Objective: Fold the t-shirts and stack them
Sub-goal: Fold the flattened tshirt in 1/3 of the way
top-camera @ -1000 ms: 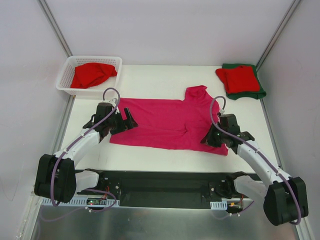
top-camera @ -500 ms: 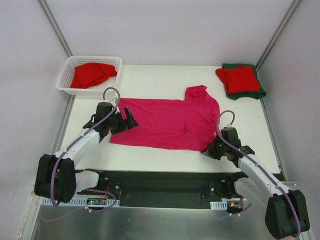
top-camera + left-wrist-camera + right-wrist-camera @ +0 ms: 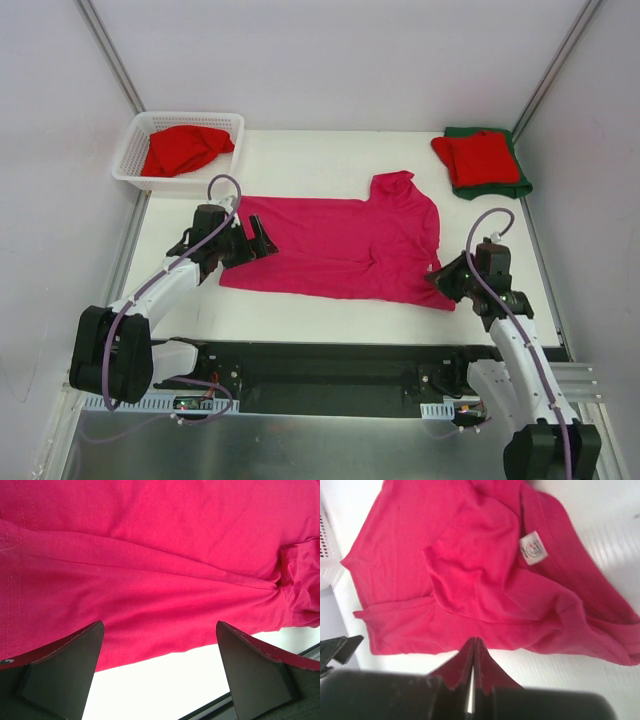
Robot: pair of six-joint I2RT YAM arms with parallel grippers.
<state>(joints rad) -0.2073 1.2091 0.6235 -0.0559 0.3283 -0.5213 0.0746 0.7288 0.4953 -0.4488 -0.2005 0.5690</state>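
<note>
Mid-fold on the pink shirt point(image 3: 330, 245): left gripper point(image 3: 159, 625) gapes empty over it; right gripper point(image 3: 473, 642), shut and empty at its edge, should open to grasp.

The magenta t-shirt point(image 3: 330, 245) is soft matt cloth, the table point(image 3: 300, 160) smooth white, the basket point(image 3: 128, 152) plastic

The left gripper's point(image 3: 159, 625) two dark fingers point(image 3: 60, 665) stand wide apart, the magenta-pink t-shirt point(image 3: 150, 555) spread between and beyond their tips, white table point(image 3: 160, 685) between their bases.

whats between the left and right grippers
The bright magenta-pink cloth t-shirt, spread out between the left gripper and the right gripper; the top view shows it.
</note>
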